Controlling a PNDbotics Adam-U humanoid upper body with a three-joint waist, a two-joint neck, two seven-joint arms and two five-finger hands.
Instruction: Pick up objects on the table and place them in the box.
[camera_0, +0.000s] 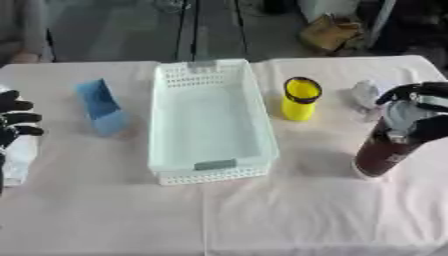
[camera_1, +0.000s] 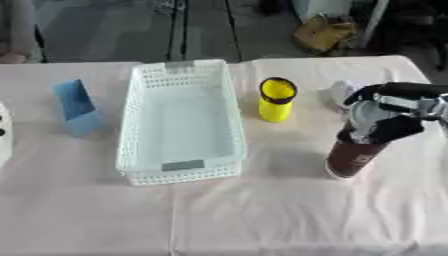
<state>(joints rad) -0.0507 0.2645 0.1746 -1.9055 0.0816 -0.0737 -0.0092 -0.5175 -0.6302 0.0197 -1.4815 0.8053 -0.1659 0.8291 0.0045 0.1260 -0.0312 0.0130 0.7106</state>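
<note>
Flanking the white box (camera_0: 210, 117): yellow cup (camera_0: 301, 98), blue packet (camera_0: 101, 106).

Bright, even overhead light, washed-out white cloth (camera_0: 289, 210), soft shadow left of the dark bottle (camera_1: 354, 152), overall blur, dim background.

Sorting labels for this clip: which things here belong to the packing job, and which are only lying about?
Job:
white plastic lattice basket
dark red bottle with grey cap, right hand curled on it
yellow cup with dark rim
blue folded card
crumpled white object

Lying about:
brown bag on the floor
</note>
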